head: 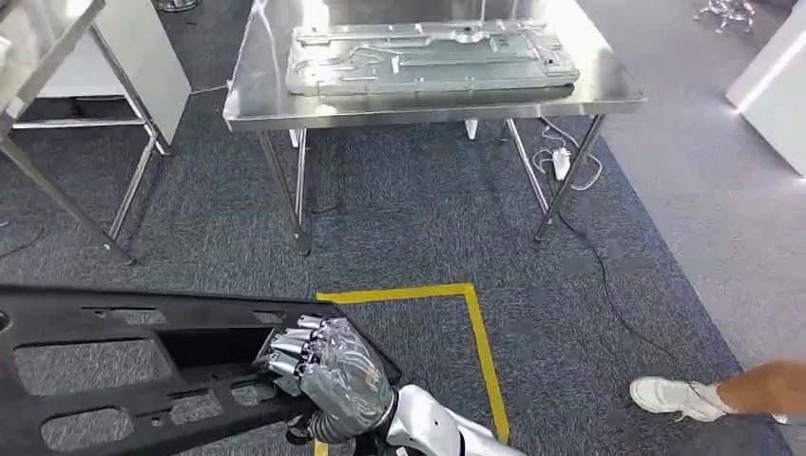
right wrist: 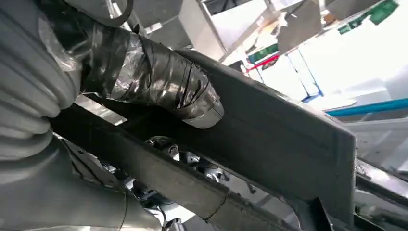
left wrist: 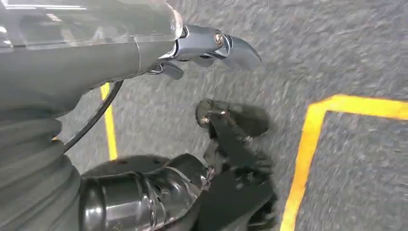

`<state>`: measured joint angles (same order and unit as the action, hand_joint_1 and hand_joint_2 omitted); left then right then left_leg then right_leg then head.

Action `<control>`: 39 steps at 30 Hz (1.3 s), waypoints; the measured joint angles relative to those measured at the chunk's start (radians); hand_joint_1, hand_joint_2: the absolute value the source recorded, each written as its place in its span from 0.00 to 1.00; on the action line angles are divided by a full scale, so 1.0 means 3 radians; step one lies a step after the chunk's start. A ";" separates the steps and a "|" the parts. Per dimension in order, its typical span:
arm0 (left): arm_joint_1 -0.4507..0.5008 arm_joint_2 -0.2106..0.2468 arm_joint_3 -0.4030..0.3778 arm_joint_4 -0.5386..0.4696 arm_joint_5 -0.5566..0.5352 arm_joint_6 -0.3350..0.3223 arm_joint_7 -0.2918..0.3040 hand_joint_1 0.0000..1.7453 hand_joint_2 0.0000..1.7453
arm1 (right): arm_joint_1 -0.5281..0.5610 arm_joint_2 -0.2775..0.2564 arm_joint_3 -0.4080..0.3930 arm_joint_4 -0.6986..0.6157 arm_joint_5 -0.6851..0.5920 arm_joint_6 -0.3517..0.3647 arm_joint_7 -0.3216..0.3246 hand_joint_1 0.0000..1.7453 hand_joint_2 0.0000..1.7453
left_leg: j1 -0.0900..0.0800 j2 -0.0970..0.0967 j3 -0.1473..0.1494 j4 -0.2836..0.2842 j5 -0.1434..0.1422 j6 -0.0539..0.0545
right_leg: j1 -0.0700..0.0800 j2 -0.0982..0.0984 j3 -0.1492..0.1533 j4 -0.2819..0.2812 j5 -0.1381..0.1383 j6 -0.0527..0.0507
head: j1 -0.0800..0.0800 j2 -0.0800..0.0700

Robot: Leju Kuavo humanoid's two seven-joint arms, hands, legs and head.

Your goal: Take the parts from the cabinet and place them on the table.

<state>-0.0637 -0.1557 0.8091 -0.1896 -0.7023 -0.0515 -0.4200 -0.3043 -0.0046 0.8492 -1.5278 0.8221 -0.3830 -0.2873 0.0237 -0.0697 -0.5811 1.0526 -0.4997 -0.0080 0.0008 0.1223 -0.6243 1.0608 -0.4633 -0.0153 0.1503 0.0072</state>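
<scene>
Right hand (head: 328, 375) grips a long black slotted panel (head: 114, 370), fingers hooked into one of its openings, carried low over grey carpet (head: 399, 218). Left hand (left wrist: 211, 45) hangs with fingers apart, holding nothing. Ahead, a steel table (head: 247, 95) bears a pressed metal sheet (head: 428, 57); a person's shoe (head: 670, 396) nearby.

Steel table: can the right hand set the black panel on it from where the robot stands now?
Probably not yet. The right hand grips the black panel low and near the body, with open carpet before the steel table. A metal plate also covers most of its top.

Silver right arm (head: 432, 423), hand (head: 328, 375) wrapped in clear film, chrome fingers (head: 285, 356), grey ribbed wrist cover (right wrist: 24, 86).
</scene>
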 joint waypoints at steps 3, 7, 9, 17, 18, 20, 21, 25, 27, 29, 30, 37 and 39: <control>-0.0023 0.0000 0.0000 0.0000 -0.0005 0.0000 0.0000 0.00 1.00 | 0.0005 0.0000 0.0000 0.0000 -0.0001 -0.0004 0.0000 1.00 1.00 | -0.0013 0.0029 0.0005 0.0003 -0.0002 0.0017 | -0.0002 0.0041 -0.0002 -0.0020 0.0009 0.0021 | -0.0001 0.0000; -0.0022 -0.0005 0.0000 0.0000 -0.0013 0.0003 0.0000 0.00 1.00 | 0.0009 -0.0001 0.0000 0.0000 -0.0003 -0.0008 0.0000 1.00 1.00 | 0.0024 0.0103 0.0035 -0.0051 0.0024 0.0060 | 0.0010 0.0080 -0.0006 -0.0021 0.0014 0.0050 | -0.0003 0.0000; -0.0008 0.0001 0.0000 -0.0001 -0.0061 0.0060 -0.0078 0.00 1.00 | 0.0007 -0.0003 -0.0001 0.0003 -0.0004 -0.0011 -0.0001 1.00 1.00 | 0.0010 0.0283 0.0084 -0.0079 0.0010 0.0108 | -0.0022 -0.0366 -0.0353 0.0662 -0.0310 0.0140 | 0.0010 -0.0001; -0.0051 0.0001 0.0000 -0.0001 -0.0073 0.0074 -0.0052 0.00 1.00 | -0.0001 -0.0009 -0.0001 0.0027 0.0001 -0.0019 -0.0010 1.00 1.00 | 0.0007 0.0545 0.0183 -0.0096 -0.0095 0.0006 | -0.0003 -0.0522 -0.0035 -0.0036 0.0086 0.0095 | 0.0010 0.0000; -0.0066 0.0001 0.0000 -0.0001 -0.0072 0.0076 -0.0047 0.00 1.00 | 0.0002 -0.0010 -0.0001 0.0028 0.0005 -0.0023 -0.0011 1.00 1.00 | 0.0009 0.0554 0.0204 -0.0108 -0.0098 -0.0010 | 0.0007 -0.0507 -0.0036 -0.0037 0.0074 0.0077 | 0.0009 0.0000; -0.0084 -0.0001 0.0000 -0.0001 -0.0072 0.0055 -0.0030 0.00 1.00 | -0.0007 -0.0009 -0.0001 0.0028 0.0111 -0.0052 0.0010 1.00 1.00 | 0.0008 0.0570 0.0262 -0.0144 -0.0103 -0.0056 | 0.0007 -0.0476 -0.0004 -0.0088 0.0079 0.0038 | 0.0009 0.0000; -0.0075 0.0001 0.0001 -0.0001 -0.0074 0.0045 -0.0019 0.00 1.00 | -0.0013 -0.0010 0.0000 0.0029 0.0190 -0.0080 0.0032 1.00 1.00 | 0.0024 0.0450 0.0251 -0.0085 -0.0144 -0.0065 | -0.0021 -0.0468 0.0039 -0.0132 0.0092 0.0015 | 0.0006 0.0000; -0.0041 0.0001 0.0010 -0.0001 -0.0080 0.0036 -0.0001 0.00 1.00 | -0.0055 0.0001 0.0000 0.0056 0.0254 -0.0114 0.0056 1.00 1.00 | 0.0017 0.0255 -0.0255 0.0786 -0.0500 -0.0069 | -0.0004 -0.0424 0.0056 -0.0131 0.0063 -0.0060 | 0.0006 0.0000; -0.0031 0.0001 0.0010 0.0000 -0.0104 0.0047 -0.0011 0.00 1.00 | -0.0056 0.0001 0.0000 0.0083 0.0254 -0.0113 0.0062 1.00 1.00 | 0.0018 0.0256 -0.0329 0.0782 -0.0347 -0.0070 | 0.0009 -0.0380 0.0061 -0.0106 0.0041 -0.0060 | 0.0006 0.0000; -0.0040 0.0003 0.0010 -0.0001 -0.0122 0.0051 -0.0023 0.00 1.00 | -0.0070 0.0009 0.0000 0.0100 0.0254 -0.0113 0.0064 1.00 1.00 | 0.0017 0.0254 -0.0151 0.0297 -0.0007 -0.0053 | 0.0009 -0.0345 0.0074 -0.0069 0.0009 -0.0042 | 0.0006 0.0000; -0.0043 0.0005 0.0010 -0.0001 -0.0123 0.0051 -0.0027 0.00 1.00 | -0.0078 0.0018 0.0000 0.0109 0.0254 -0.0113 0.0064 1.00 1.00 | 0.0016 0.0241 -0.0063 0.0044 0.0088 -0.0035 | 0.0008 -0.0337 0.0071 -0.0041 -0.0014 -0.0031 | 0.0006 0.0000; -0.0058 0.0003 0.0010 -0.0001 -0.0123 0.0085 -0.0019 0.00 1.00 | -0.0112 0.0028 0.0001 0.0139 0.0252 -0.0112 0.0075 1.00 1.00 | -0.0015 0.0218 -0.0033 -0.0010 0.0051 0.0011 | 0.0028 -0.0325 0.0057 -0.0026 -0.0028 -0.0023 | 0.0008 0.0000; -0.0063 0.0003 0.0010 -0.0001 -0.0126 0.0095 -0.0015 0.00 1.00 | -0.0126 0.0028 0.0001 0.0140 0.0252 -0.0112 0.0078 1.00 1.00 | -0.0015 0.0214 -0.0031 -0.0010 0.0048 0.0015 | 0.0028 -0.0329 0.0066 -0.0038 -0.0027 -0.0022 | 0.0006 0.0000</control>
<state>-0.0827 -0.1549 0.8122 -0.1900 -0.7400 -0.0229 -0.4246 -0.3422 0.0038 0.8495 -1.4858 0.8976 -0.4166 -0.2640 0.0191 -0.0056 -0.5904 1.0495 -0.4854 -0.0034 0.0093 0.0236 -0.6045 1.0495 -0.4713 -0.0218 0.1522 0.0072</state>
